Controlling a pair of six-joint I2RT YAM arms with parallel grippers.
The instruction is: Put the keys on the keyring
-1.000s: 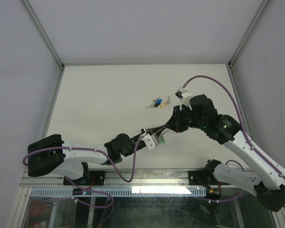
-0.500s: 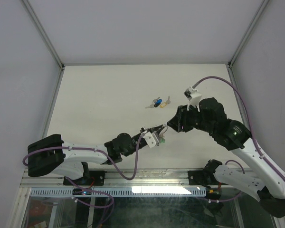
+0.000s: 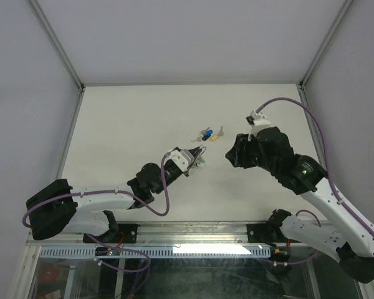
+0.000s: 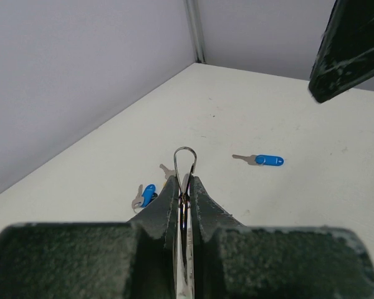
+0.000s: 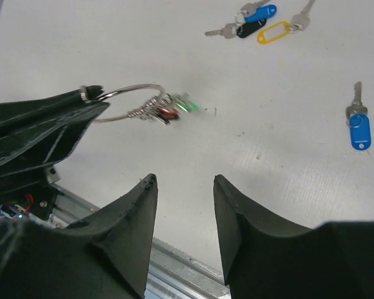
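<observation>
The keyring (image 5: 128,93) is grasped by the left gripper (image 3: 196,154), whose fingers are clenched on the thin wire so that the ring is held edge-on. In the left wrist view only a narrow loop of wire is seen, rising at 12 o'clock from the pressed fingertips (image 4: 176,193). A bunch of green- and red-headed keys (image 5: 171,107) is hung on the ring at the side away from the grip.

The right gripper (image 5: 184,179) is released, its jaws spread apart with nothing held between them. In the top view it is found at 3 o'clock of the left gripper, near the ring but apart from it.

The loose keys (image 3: 207,134) are left lying on the white table (image 3: 124,124), at 1 o'clock of the left gripper. A blue-headed key (image 5: 260,12), a yellow tag (image 5: 273,32) and a dark-headed key (image 5: 244,30) are clustered there, touching. A second blue-tagged key (image 5: 359,129) is seen alone at 3 o'clock in the right wrist view, well apart from the cluster.
</observation>
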